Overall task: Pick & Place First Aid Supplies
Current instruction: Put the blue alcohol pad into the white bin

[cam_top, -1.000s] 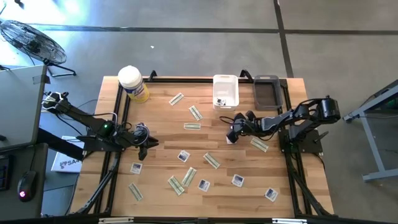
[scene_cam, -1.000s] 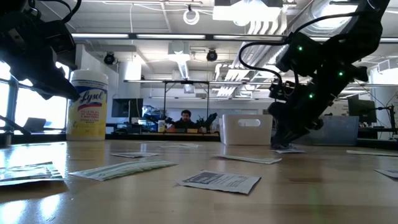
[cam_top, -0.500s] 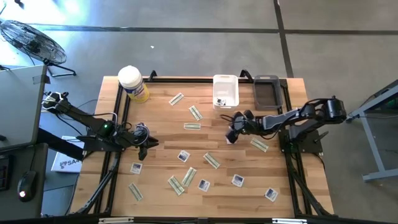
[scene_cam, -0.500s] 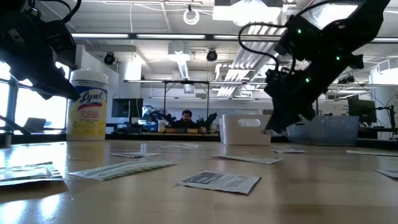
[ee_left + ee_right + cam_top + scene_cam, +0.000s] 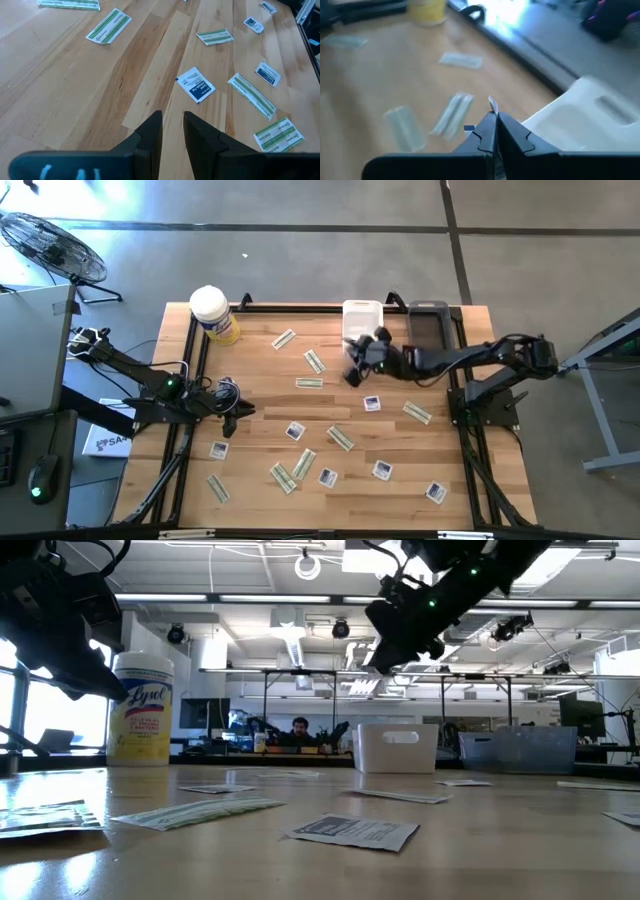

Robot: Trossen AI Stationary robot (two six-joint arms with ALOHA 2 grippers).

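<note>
Two arms at one wooden worktop (image 5: 260,395), items listed by size.

1. Left arm: low over the worktop's left side. Left claw (image 5: 232,418) with its fingers slightly parted, nothing between them; a square packet (image 5: 195,84) lies on the wood ahead of it.
2. Right arm: stretched from the right edge toward the far middle. Right claw (image 5: 352,373) raised clear of the wood, just beside the white bin (image 5: 363,304), fingers pressed together on the held packet (image 5: 492,104), a thin white slip standing up from the tips.
3. Yellow tub (image 5: 213,313), white lid, upright at the far left corner.
4. Dark bin (image 5: 428,308), next to the white bin on the far edge.
5. Green-and-white strips, loose and flat on the wood: three at the far middle, e.g. (image 5: 315,361); one on the right (image 5: 417,412); others toward the near side.
6. Square white packets with blue print, flat on the wood: one below the right claw (image 5: 372,403); the rest scattered along the near half, e.g. (image 5: 381,470).
</note>
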